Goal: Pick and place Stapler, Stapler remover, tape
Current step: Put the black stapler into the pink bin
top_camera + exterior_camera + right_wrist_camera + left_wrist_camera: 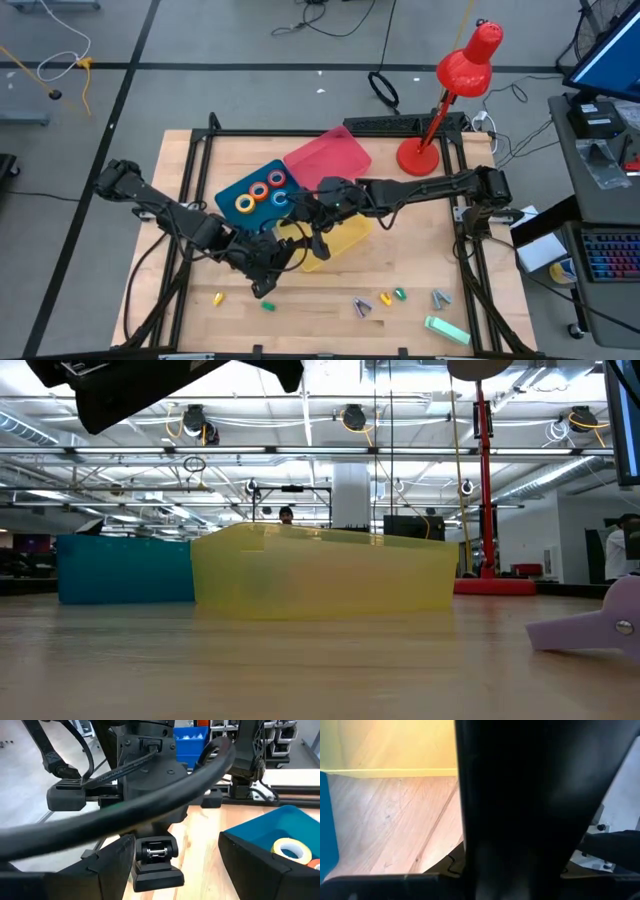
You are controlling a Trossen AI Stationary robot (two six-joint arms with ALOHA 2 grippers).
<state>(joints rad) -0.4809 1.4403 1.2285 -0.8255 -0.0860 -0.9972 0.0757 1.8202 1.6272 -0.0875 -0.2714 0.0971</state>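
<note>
A black stapler (155, 865) hangs over the table between the blue bin (240, 185) and the yellow bin (335, 245), with my left gripper (283, 245) shut on it. In the left wrist view the stapler (530, 805) fills the middle as a dark mass. My right gripper (175, 845) comes level from the table's right, open wide, one finger on either side of the stapler's near end and apart from it. Yellow, orange and blue tape rolls (262, 192) lie in the blue bin. Small staple removers (372, 303) lie near the table's front edge. My left gripper holds the black stapler from above, slanting down, and the stapler hangs clear of the table. Its end with the metal part (156, 851) faces my right gripper. The hand and the stapler's own bulk hide which part the fingers are on.
A red bin (328, 155) sits behind the blue one, and a red desk lamp (445, 110) stands at the far right corner. A green stapler (446, 330) and small coloured pieces (217, 297) lie along the front. A purple tool (600, 625) lies close to the low camera.
</note>
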